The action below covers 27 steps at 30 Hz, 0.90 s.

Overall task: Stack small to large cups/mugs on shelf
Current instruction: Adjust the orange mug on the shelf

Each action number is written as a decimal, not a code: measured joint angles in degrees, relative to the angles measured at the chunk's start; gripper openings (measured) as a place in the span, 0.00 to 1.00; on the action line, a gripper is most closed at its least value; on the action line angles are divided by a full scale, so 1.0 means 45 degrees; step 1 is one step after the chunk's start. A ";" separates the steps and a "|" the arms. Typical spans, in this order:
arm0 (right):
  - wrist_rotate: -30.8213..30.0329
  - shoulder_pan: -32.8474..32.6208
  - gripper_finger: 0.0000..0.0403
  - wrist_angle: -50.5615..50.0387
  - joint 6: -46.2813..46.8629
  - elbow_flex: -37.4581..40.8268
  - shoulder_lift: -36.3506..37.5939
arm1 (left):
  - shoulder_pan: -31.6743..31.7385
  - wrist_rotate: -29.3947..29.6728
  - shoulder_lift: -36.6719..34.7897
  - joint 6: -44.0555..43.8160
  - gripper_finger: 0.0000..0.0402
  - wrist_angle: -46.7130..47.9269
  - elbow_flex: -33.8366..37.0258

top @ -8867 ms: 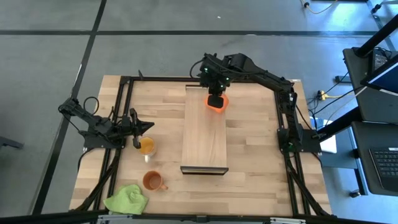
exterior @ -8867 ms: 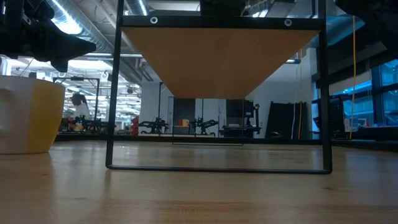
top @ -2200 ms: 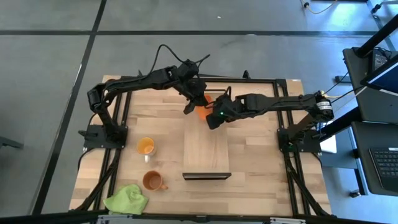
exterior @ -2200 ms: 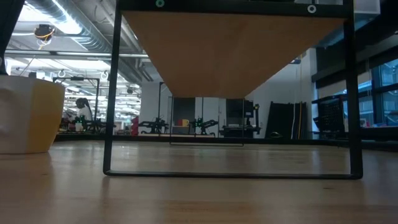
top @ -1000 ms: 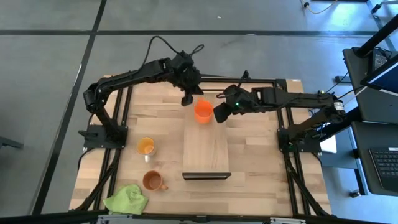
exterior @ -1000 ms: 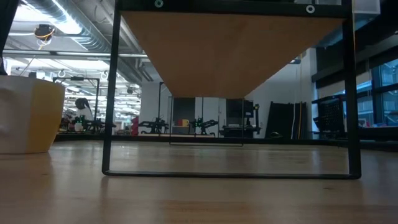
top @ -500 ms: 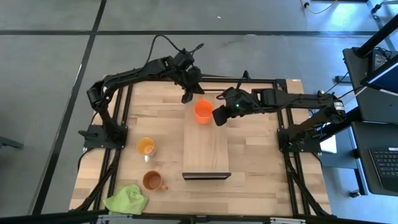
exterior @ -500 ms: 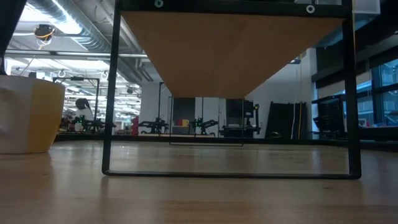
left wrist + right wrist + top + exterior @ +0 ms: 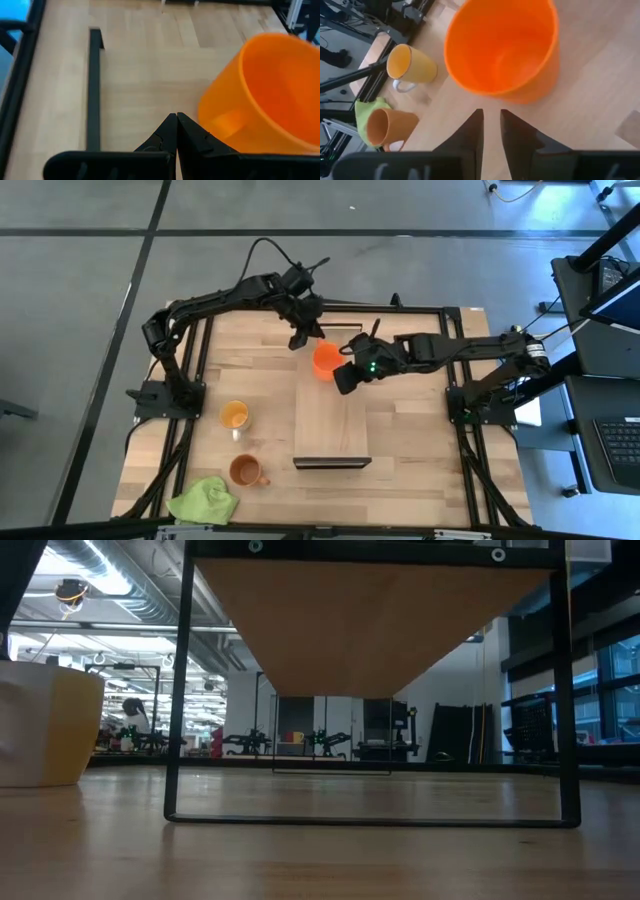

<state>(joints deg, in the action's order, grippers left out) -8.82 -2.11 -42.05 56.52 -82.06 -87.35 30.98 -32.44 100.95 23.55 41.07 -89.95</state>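
Note:
The bright orange mug (image 9: 323, 360) stands upright on its base at the far end of the light-wood shelf (image 9: 331, 415). My left gripper (image 9: 298, 340) is shut and sits just off the mug's far-left side; in the left wrist view its tips (image 9: 176, 119) stop short of the orange wall (image 9: 260, 95). My right gripper (image 9: 345, 376) is at the mug's near-right side, open by a narrow gap (image 9: 490, 120), pointing at the mug's base (image 9: 520, 95) without touching it. The amber-yellow cup (image 9: 235, 416) and the rust-brown mug (image 9: 245, 471) stand on the tabletop left of the shelf.
A lime-green cloth (image 9: 205, 502) lies at the table's near-left corner. The low view shows the shelf's underside (image 9: 350, 630) raised on a thin black frame (image 9: 370, 820), with the yellow cup (image 9: 45, 725) at its left. The shelf's near half is bare wood.
My right gripper has swung from the orange mug's right side toward the table's near edge and a little left, ending over the shelf at the mug's near-right. The mug has shifted only a little, and my left gripper has moved from near the yellow cup to the mug's far-left side.

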 joint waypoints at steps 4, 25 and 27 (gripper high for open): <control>0.0180 0.0005 0.17 0.0488 -0.0244 0.0000 -0.0393 | -0.0024 0.0010 0.0000 0.0141 0.00 0.0637 0.0000; -0.0443 0.1210 0.17 -0.0530 -0.1366 0.0000 -0.0408 | -0.0353 -0.0015 -0.0112 0.0048 0.00 0.2419 0.0000; -0.0452 0.1344 0.17 -0.0750 -0.1520 0.0000 -0.0408 | -0.0428 -0.0017 -0.0112 -0.0107 0.00 0.2425 0.0000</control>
<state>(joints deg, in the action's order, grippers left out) -10.85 3.94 -45.42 49.68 -82.06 -89.19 29.05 -32.51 100.44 23.07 51.99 -89.95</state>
